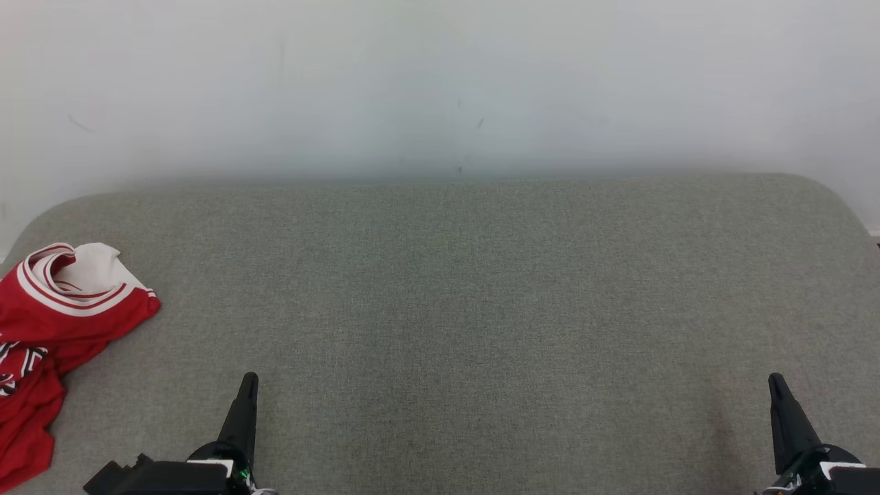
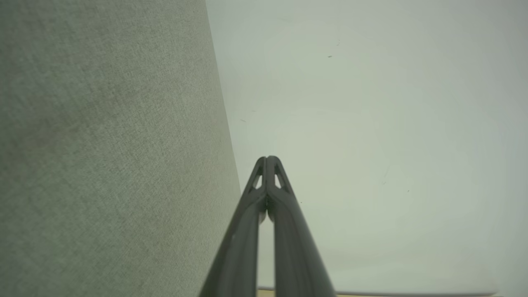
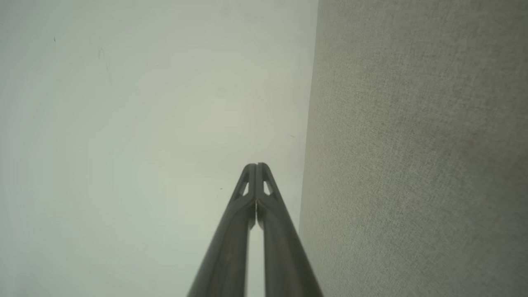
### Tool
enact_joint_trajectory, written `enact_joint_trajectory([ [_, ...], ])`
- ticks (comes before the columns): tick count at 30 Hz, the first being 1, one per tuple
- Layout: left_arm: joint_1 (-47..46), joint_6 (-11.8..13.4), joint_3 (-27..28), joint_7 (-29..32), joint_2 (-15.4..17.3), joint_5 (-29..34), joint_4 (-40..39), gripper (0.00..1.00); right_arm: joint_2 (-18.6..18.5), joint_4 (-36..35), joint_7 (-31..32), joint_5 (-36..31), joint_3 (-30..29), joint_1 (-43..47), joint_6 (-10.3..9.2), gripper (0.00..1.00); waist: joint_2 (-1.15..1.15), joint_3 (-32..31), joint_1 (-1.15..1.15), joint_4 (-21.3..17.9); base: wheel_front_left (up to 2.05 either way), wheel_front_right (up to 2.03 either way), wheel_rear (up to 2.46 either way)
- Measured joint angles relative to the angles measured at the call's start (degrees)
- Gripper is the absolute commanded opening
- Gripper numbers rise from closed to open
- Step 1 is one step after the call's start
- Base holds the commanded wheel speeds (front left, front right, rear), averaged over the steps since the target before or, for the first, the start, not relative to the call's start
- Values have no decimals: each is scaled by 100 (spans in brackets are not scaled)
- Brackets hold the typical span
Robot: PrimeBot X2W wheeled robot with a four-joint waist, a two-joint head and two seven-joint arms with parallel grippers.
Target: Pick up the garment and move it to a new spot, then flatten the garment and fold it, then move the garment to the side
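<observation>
Garment (image 1: 48,323) crumpled at the left edge of the fabric-topped desk (image 1: 481,309), left gripper (image 1: 249,379) and right gripper (image 1: 776,379) pressed together, empty, so best to spread the left, swing over, pinch a thick fold before lifting.

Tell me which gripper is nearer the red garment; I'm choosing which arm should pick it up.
Left. The left gripper sits just right of the red garment lying at the left edge of the grey surface; the right gripper is far off at its right side.
</observation>
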Motion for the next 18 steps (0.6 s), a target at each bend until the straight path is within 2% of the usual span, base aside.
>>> enact_joint_trajectory([
  [7, 0, 0, 0, 0, 0, 0, 0, 0, 0, 0, 0, 0, 0, 0, 0, 0, 0, 0, 0, 0, 0, 0, 0],
  [8, 0, 0, 0, 1, 0, 0, 0, 100, 0, 0, 0, 0, 0, 0, 0, 100, 0, 0, 0, 0, 0, 0, 0],
  [18, 268, 1, -47, -109, -11, 37, 309, 100, 71, 318, -155, -41, 146, 196, -26, 100, 0, -44, 0, -2, 0, 0, 0],
])
